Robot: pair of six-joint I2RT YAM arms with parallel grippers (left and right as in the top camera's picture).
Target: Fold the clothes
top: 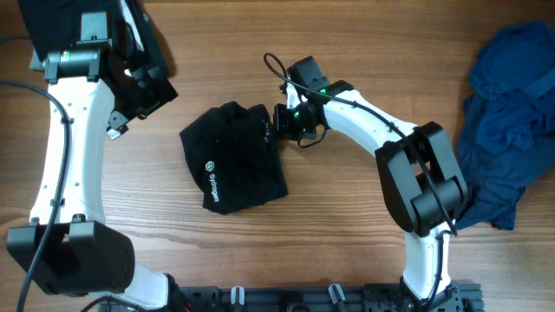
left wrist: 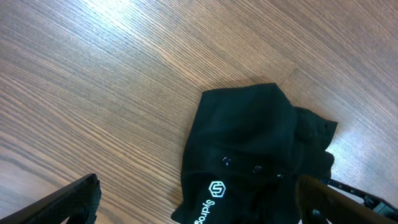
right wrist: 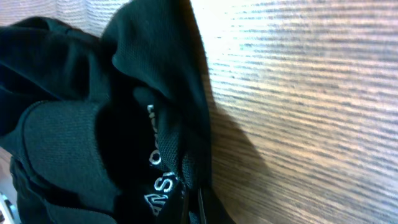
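A black shirt (top: pixel 232 160) with a small white round logo (top: pixel 209 165) and lettering lies bunched and partly folded at the table's middle. My right gripper (top: pixel 282 121) is down at the shirt's right edge, shut on a fold of the black fabric. In the right wrist view the gripper (right wrist: pixel 200 202) pinches the cloth (right wrist: pixel 93 130) just above the wood. My left gripper (top: pixel 146 100) hovers to the upper left of the shirt, open and holding nothing. In the left wrist view its fingers (left wrist: pixel 68 202) stand wide apart, with the shirt (left wrist: pixel 249 137) ahead of them.
A heap of dark blue clothes (top: pixel 512 113) lies at the table's right edge. A black garment (top: pixel 43 22) sits at the back left corner, behind the left arm. Bare wooden tabletop (top: pixel 303 234) surrounds the shirt.
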